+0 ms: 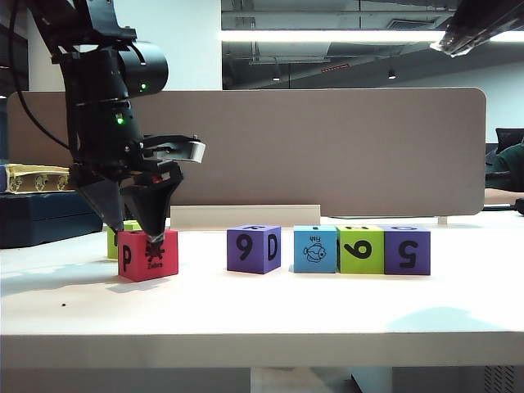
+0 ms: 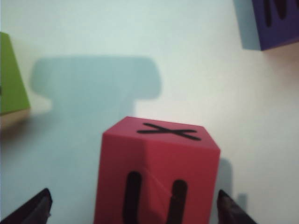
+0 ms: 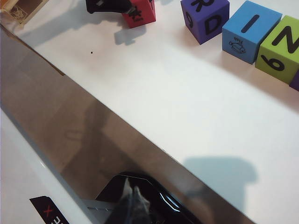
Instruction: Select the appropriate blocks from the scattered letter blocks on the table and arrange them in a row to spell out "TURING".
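Far left of the red block (image 1: 147, 255), a lime green block (image 1: 123, 237) peeks out just behind it, and the left tool (image 1: 131, 223) hangs right over that red block with its jaws spread wide, one finger on either side, nothing gripped. From the left wrist view the red block (image 2: 156, 172) shows a U on the face toward the camera and sits between the dark fingertips (image 2: 227, 207). My call: this is the U being handled, and doing it well means keeping the cube square between the fingers, not clipping a corner. To the red block's right, well apart, stands a purple block (image 1: 254, 249), then a small gap, then blue (image 1: 315, 249), lime green (image 1: 361, 250) and purple (image 1: 407, 250) touching in a row on the bench (image 1: 262, 315). Count: two green, two purple, one red, one blue, six in all. The right tool (image 3: 133, 205) is far to the right, off the bench edge; it is shut, holding nothing.
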Motion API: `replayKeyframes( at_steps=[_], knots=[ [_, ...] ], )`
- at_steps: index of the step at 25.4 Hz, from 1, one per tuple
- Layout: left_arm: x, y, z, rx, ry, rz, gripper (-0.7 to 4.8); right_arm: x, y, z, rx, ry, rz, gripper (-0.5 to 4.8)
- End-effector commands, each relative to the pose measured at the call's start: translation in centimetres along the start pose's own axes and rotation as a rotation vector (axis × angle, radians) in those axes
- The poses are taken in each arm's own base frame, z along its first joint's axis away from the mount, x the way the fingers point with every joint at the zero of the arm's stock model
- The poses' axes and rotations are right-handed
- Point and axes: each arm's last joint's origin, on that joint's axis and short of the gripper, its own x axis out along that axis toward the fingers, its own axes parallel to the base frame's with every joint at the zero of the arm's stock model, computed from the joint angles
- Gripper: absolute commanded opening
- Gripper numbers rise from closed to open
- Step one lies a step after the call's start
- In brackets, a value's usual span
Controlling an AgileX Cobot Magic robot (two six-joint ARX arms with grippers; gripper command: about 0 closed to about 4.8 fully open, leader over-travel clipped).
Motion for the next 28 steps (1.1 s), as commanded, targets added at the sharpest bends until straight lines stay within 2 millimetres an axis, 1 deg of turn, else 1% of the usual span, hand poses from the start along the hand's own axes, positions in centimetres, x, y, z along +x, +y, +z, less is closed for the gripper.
replayKeyframes(
  at_steps=[1, 2, 3, 6, 7, 8, 9, 13, 17, 23, 25, 26, 28],
  knots=[
    [0.2, 0.0, 0.2, 0.009, -0.014, -0.020, 4.09, -0.1, 0.1, 0.3, -0.008, -0.023, 0.005, -0.01],
    [0.4, 0.0, 0.2, 0.009, -0.010, -0.021, 3.79, -0.1, 0.1, 0.3, -0.007, -0.023, 0.004, -0.01],
    [0.6, -0.1, 0.2, 0.009, -0.004, -0.025, 3.60, -0.1, 0.1, 0.3, -0.007, -0.023, 0.003, -0.01],
    [0.9, -0.1, 0.1, 0.007, 0.002, -0.042, 3.57, -0.2, 0.1, 0.3, -0.007, -0.024, -0.001, -0.01],
    [1.0, -0.1, 0.1, 0.002, 0.002, -0.045, 3.28, -0.2, 0.1, 0.3, -0.007, -0.023, -0.002, -0.01],
    [1.1, -0.1, 0.2, -0.023, -0.002, -0.044, 3.10, -0.2, 0.1, 0.3, -0.008, -0.024, -0.002, -0.01],
    [1.1, -0.1, 0.2, -0.044, -0.005, -0.043, 3.04, -0.2, 0.1, 0.3, -0.008, -0.024, -0.003, -0.01],
    [1.1, -0.1, 0.4, -0.153, -0.022, -0.044, 3.03, -0.2, 0.1, 0.3, -0.008, -0.024, -0.003, -0.01],
    [1.0, -0.4, 1.1, -0.293, -0.095, -0.116, 3.03, -0.2, 0.1, 0.4, -0.012, -0.036, -0.001, -0.01],
    [0.9, -1.0, 2.1, -0.357, -0.168, -0.115, 3.01, -0.2, 0.1, 0.5, -0.013, -0.040, -0.001, -0.01],
    [0.9, -1.0, 2.3, -0.375, -0.186, -0.115, 2.91, -0.2, 0.1, 0.5, -0.013, -0.041, -0.001, -0.01],
    [0.9, -1.0, 2.3, -0.376, -0.184, -0.105, 2.69, -0.2, 0.1, 0.5, -0.013, -0.041, -0.001, -0.01],
    [0.9, -0.8, 2.3, -0.379, -0.187, -0.064, 2.68, -0.2, 0.1, 0.5, -0.014, -0.043, -0.001, -0.01]
  ],
)
